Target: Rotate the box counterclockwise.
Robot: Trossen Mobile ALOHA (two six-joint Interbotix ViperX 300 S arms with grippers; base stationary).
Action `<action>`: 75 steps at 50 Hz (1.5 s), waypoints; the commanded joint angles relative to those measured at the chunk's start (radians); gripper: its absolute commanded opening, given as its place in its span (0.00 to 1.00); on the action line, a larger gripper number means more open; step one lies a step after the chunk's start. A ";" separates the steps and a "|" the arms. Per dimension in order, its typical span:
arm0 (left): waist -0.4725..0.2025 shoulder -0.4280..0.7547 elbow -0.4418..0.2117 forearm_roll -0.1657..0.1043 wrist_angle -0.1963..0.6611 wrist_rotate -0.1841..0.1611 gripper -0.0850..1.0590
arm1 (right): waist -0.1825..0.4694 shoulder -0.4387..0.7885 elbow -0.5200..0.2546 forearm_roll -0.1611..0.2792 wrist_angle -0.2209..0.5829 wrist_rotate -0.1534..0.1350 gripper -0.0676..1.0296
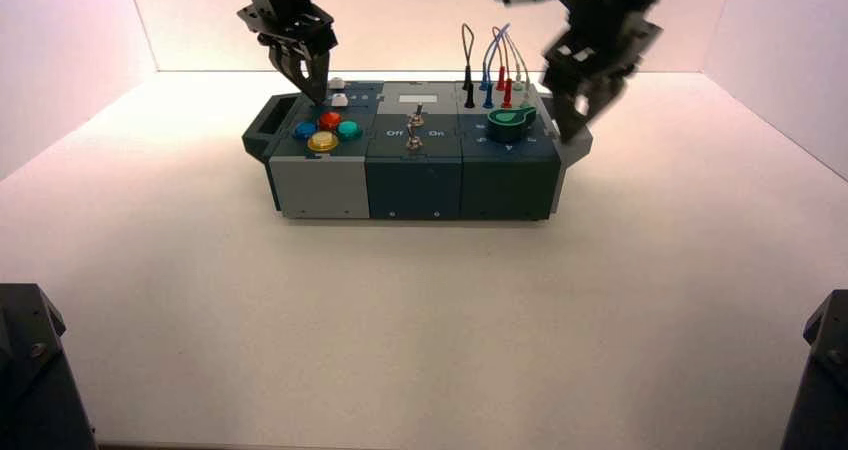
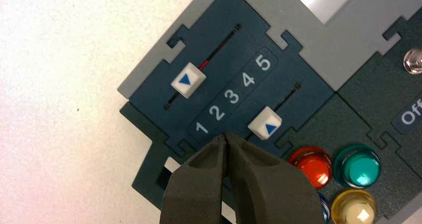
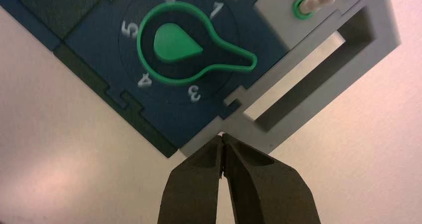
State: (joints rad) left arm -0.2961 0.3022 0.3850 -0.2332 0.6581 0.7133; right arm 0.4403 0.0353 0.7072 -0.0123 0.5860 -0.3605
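The box (image 1: pixel 415 175) stands in the middle of the white table, long side toward me, with a handle at each end. My left gripper (image 1: pixel 312 88) is shut above its far left part. In the left wrist view this left gripper (image 2: pixel 226 135) has its tips closed over the slider panel (image 2: pixel 219 84), beside the "1", near the left handle opening (image 2: pixel 171 169). My right gripper (image 1: pixel 572 125) is shut at the box's right end. The right wrist view puts this right gripper (image 3: pixel 222 136) at the grey corner by the right handle (image 3: pixel 318 64), close to the green knob (image 3: pixel 184 45).
One white slider sits toward the low end and another near the middle of a 1 to 5 scale. Red (image 2: pixel 311 165), teal (image 2: pixel 357 167) and yellow (image 2: pixel 354 210) buttons lie beside them. Looped wires (image 1: pixel 495 60) stand at the box's rear right. Dark arm bases (image 1: pixel 30 370) (image 1: pixel 820 370) flank the front.
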 commanded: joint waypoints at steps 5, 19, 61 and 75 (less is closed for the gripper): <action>0.018 -0.057 0.002 0.003 0.000 -0.011 0.05 | 0.003 -0.011 -0.025 0.005 -0.005 0.000 0.04; 0.043 -0.161 -0.011 0.021 0.040 -0.146 0.12 | 0.003 -0.017 -0.006 0.003 -0.006 0.000 0.04; 0.112 -0.063 0.009 0.118 0.043 -0.399 0.71 | 0.003 -0.020 0.005 0.003 -0.006 0.002 0.04; 0.112 -0.003 0.009 0.118 0.041 -0.397 0.69 | 0.003 -0.011 0.009 0.005 -0.006 0.002 0.04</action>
State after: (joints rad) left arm -0.1825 0.3053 0.4034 -0.1166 0.7041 0.3175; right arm 0.4418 0.0353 0.7210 -0.0107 0.5829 -0.3605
